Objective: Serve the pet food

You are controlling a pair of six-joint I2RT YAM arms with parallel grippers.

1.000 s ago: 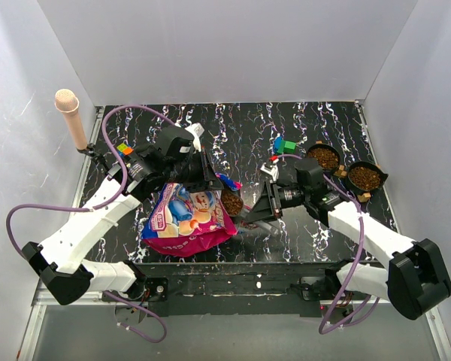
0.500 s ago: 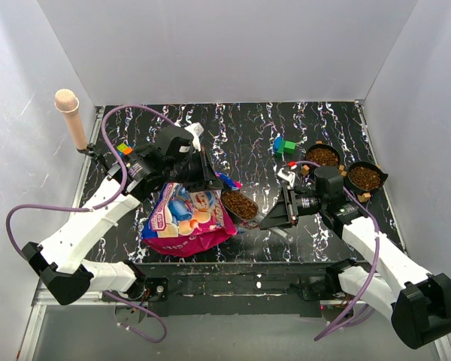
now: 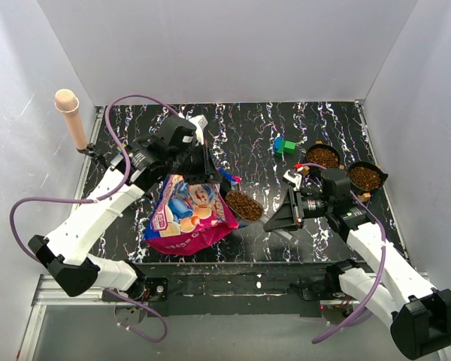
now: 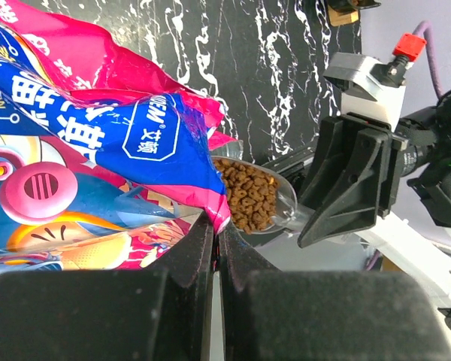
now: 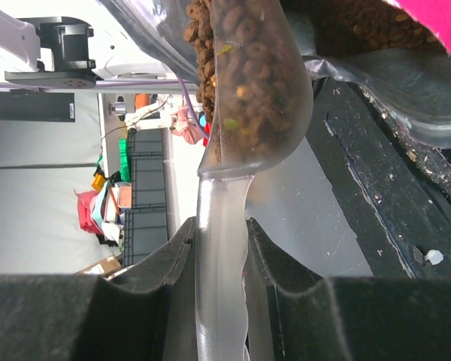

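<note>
Right now your left end effector is pinched fully shut on the lip of the pink-and-blue bag. The bag stands leaning on the tabletop with its mouth turned toward the right arm. That grip looks meant to anchor the bag and hold the mouth up, so the opening does not sag or slide while you work at it.

Your right end effector is closed partway around the handle of a clear scoop, one finger on each side of the stem. The scoop's cup is heaped with kibble and sits just outside the bag's mouth, its open side facing up in the overhead view. Holding it by the handle keeps the fingers out of the food, and level carriage keeps the load in.

So the pet food is in three places: inside the bag, in the scoop, and in the two black bowls at the right of the tabletop. Both bowls show brown fill and stand well apart from the scoop.

Judging from this, a loaded scoop is ready to travel. Any roll of your right wrist on the way would scatter pellets across the tabletop.
</note>
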